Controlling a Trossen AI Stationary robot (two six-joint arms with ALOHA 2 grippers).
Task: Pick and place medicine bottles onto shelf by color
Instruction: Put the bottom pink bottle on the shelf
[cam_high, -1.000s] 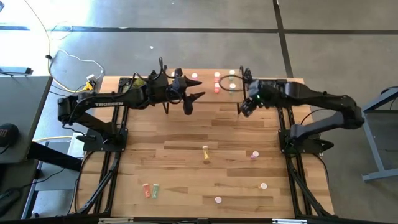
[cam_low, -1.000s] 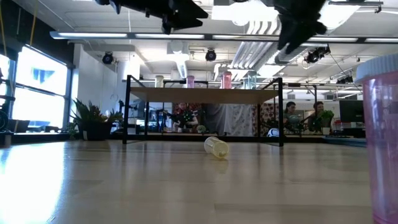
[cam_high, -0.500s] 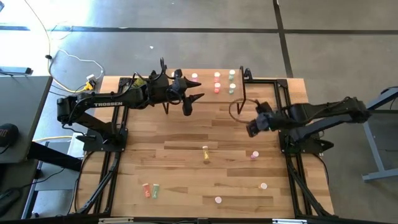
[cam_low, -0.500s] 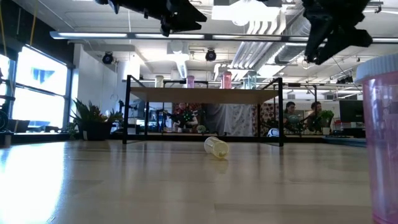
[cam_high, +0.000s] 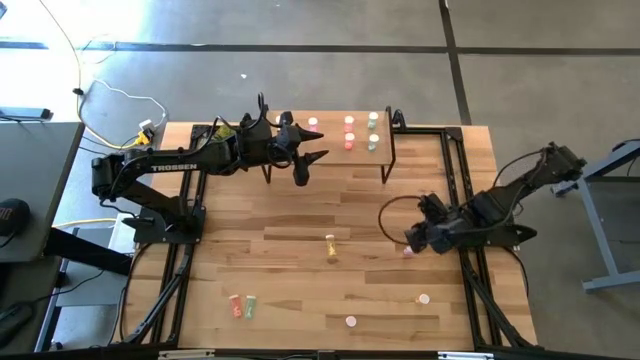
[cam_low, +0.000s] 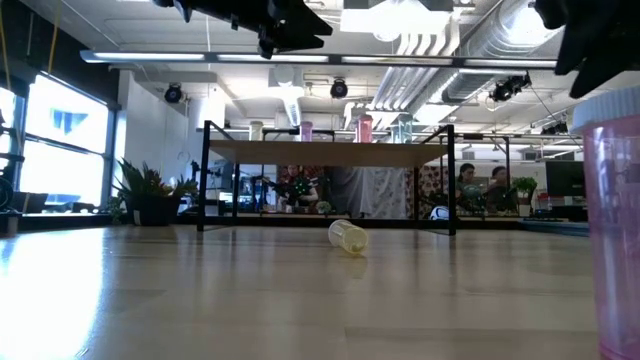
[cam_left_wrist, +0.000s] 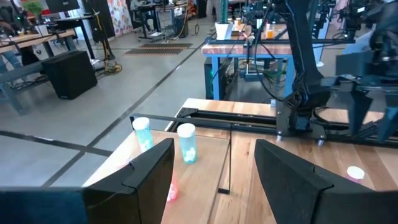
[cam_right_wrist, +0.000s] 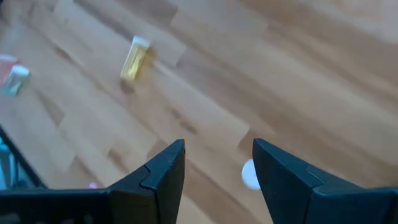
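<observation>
So the right gripper (cam_high: 412, 240) is hanging low over the slatted wooden table (cam_high: 300, 220), fingers apart and empty, practically on top of a small pink pale-capped bottle (cam_high: 409, 249), probably lining up a grab. A yellow bottle (cam_high: 331, 247) is lying tipped mid-table. The left gripper (cam_high: 312, 166), also spread and empty, is waiting beside the little wood-topped black-legged shelf (cam_high: 385, 150), where several bottles are already standing.

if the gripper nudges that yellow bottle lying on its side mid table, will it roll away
Probably yes. The yellow bottle is a smooth cylinder lying on its side on the flat table, so a sideways nudge would likely roll it. It looks small and light, so even a slight touch may shift it. Gripping across its round body seems safer than pushing.
</observation>
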